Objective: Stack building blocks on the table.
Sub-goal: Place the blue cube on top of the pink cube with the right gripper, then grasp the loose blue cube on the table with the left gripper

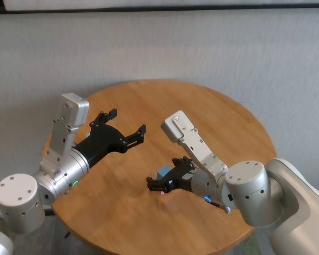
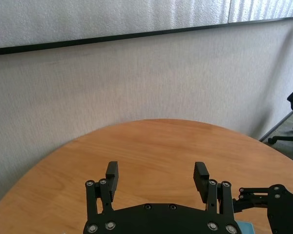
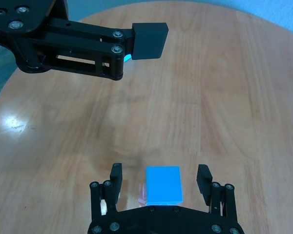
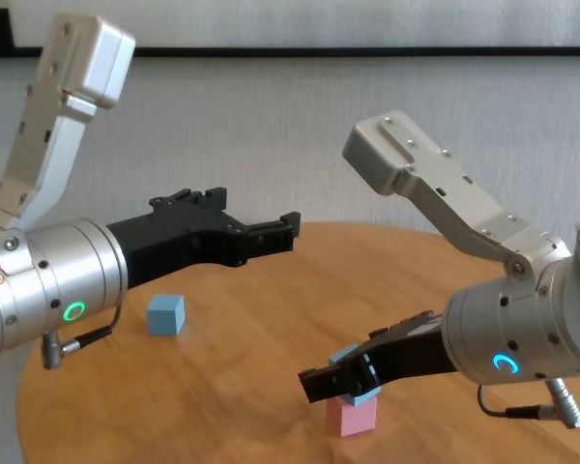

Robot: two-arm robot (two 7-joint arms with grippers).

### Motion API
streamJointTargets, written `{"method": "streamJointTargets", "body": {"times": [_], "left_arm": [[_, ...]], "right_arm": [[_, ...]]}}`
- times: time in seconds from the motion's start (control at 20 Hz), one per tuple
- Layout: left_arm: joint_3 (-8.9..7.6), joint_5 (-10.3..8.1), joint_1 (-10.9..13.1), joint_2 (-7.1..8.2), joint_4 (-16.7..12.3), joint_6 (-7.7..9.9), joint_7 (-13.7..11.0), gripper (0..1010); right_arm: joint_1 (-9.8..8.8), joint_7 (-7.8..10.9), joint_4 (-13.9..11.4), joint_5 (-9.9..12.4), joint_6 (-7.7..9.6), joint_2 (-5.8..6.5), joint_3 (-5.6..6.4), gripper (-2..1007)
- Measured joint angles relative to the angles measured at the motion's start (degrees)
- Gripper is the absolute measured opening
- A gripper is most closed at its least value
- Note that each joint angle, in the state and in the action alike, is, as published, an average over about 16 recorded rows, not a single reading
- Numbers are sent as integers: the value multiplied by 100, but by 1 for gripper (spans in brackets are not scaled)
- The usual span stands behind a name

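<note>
On top of the pink block (image 4: 352, 417), near the middle of the table, a light blue block (image 3: 162, 185) sits between the right gripper's (image 3: 161, 181) spread fingers, released, its edges seemingly slightly offset from the pink one. Risk: a finger brushing it on withdrawal could topple the stack. All three are small matte cubes. A second blue block (image 4: 165, 314) lies apart beneath the left gripper (image 1: 123, 127), which hovers open-fingered.

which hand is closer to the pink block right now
Right. The right hand sits open around the blue block stacked on the pink block. The left hand hangs open above the table, well away.
</note>
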Motion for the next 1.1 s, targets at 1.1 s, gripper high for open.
{"method": "streamJointTargets", "body": {"times": [1.1], "left_arm": [[0,0,0,0,0,0,0,1000]], "right_arm": [[-791,-576,-393,-840,-3363,544,639,1005]]}}
